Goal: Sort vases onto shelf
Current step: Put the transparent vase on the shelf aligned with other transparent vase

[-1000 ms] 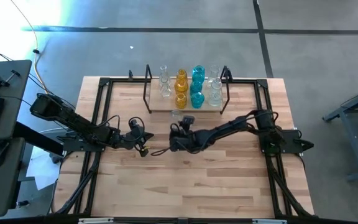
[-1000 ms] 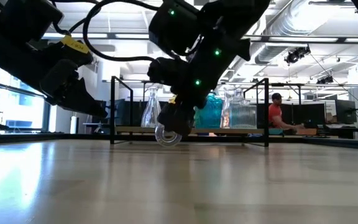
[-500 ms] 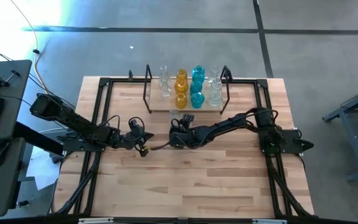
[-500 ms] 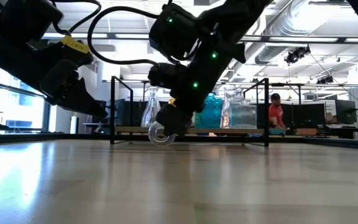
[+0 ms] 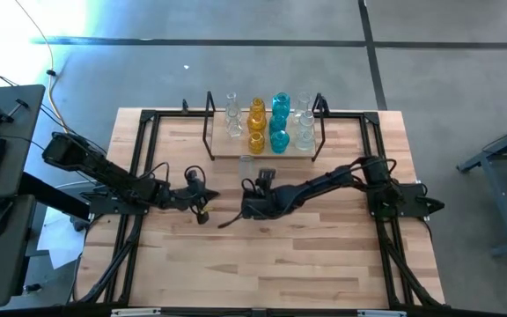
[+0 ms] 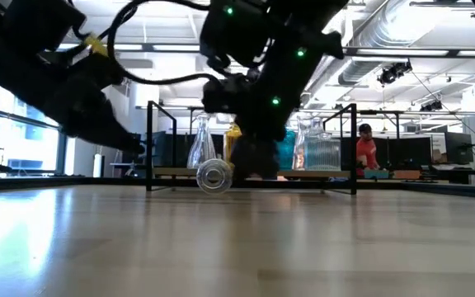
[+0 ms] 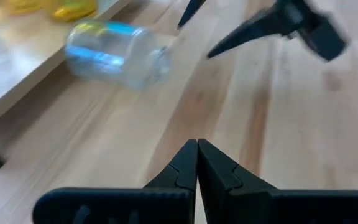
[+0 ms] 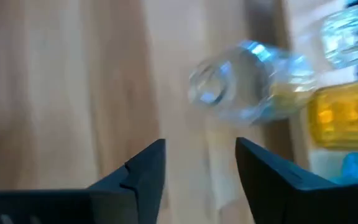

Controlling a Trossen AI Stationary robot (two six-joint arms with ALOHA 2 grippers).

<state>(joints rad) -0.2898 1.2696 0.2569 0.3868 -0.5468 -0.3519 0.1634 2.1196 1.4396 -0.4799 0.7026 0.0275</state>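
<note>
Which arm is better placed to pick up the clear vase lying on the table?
Right. The right gripper is open and faces the fallen vase by the shelf. The left gripper is shut and sits farther off.

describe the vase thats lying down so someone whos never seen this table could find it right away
Find the shelf at the far edge of the wooden table, a light board in a black frame crowded with upright vases. Just in front of its near edge, on the tabletop itself, lies the clear vase, ahead of the right gripper, which is open. It alone lies on its side, off the shelf.
</note>
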